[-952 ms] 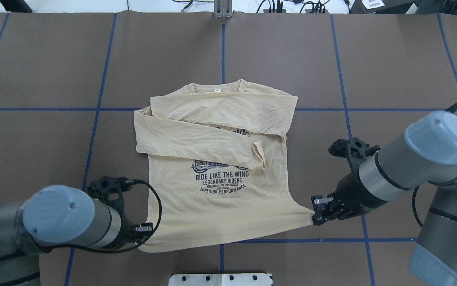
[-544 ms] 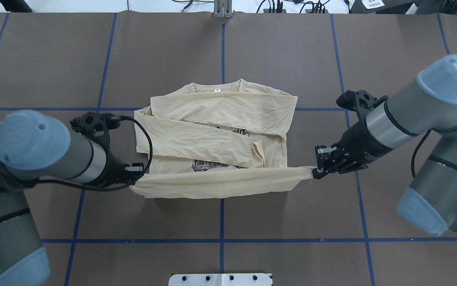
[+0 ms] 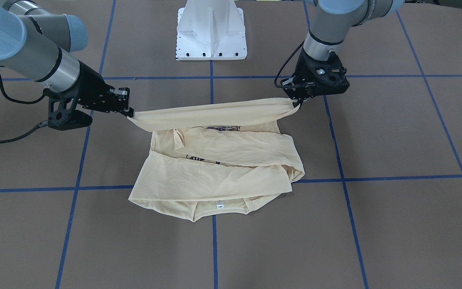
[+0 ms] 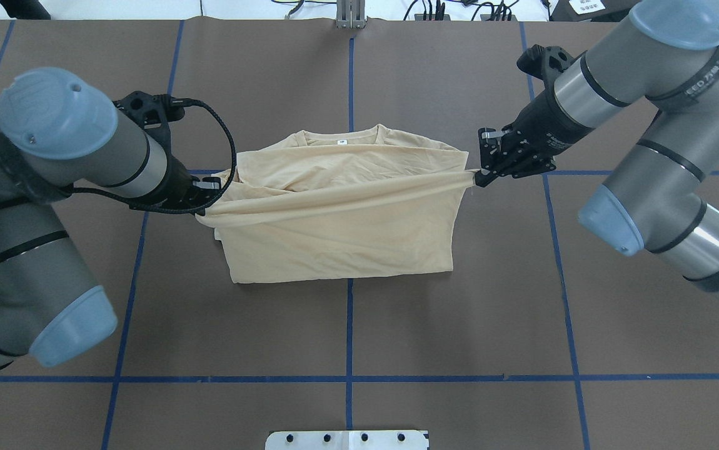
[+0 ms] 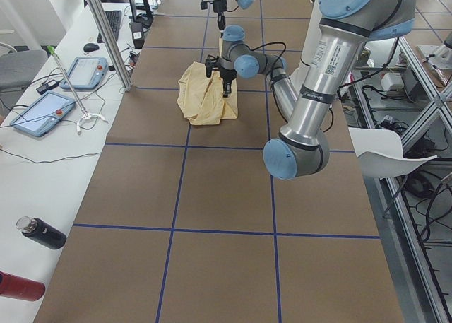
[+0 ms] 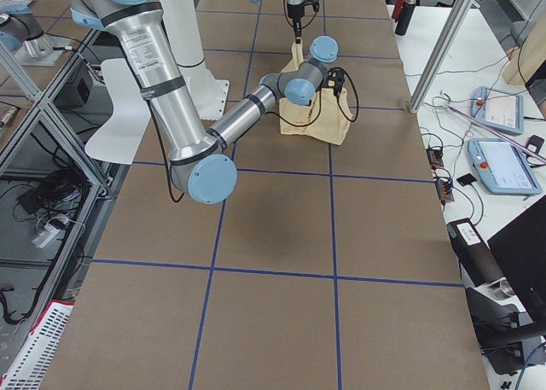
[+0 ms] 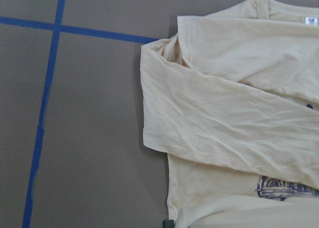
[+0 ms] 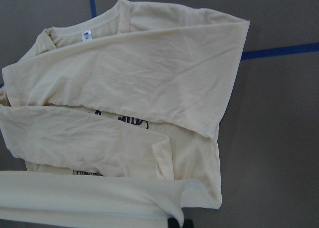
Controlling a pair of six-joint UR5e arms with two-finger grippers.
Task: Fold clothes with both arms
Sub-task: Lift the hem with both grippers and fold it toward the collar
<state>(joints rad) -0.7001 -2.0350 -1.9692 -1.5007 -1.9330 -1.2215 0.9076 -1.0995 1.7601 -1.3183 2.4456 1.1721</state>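
The clothes are one cream-yellow long-sleeved shirt (image 4: 341, 244) lying mid-table with both sleeves folded across the chest. Its white neck tag (image 4: 341, 142) sits at the far edge. The hem is lifted into a taut band above the chest, and the lower half covers most of the navy print (image 3: 223, 128). My left gripper (image 4: 206, 209) is shut on the hem's left corner and my right gripper (image 4: 477, 181) on its right corner. In the front-facing view the shirt (image 3: 215, 176) spreads below the right gripper (image 3: 129, 114) and the left gripper (image 3: 295, 105). Both wrist views look down on the folded sleeves (image 7: 224, 113) (image 8: 139, 78).
The brown table (image 4: 347, 337) carries a grid of blue tape lines. The white pedestal base (image 3: 211, 32) stands at the robot's edge. A side bench holds tablets (image 5: 42, 114) and bottles (image 5: 42, 232).
Both grippers have carried the hem from the table's near side up and toward the collar. The lower half now drapes over the sleeves and hides most of the print.
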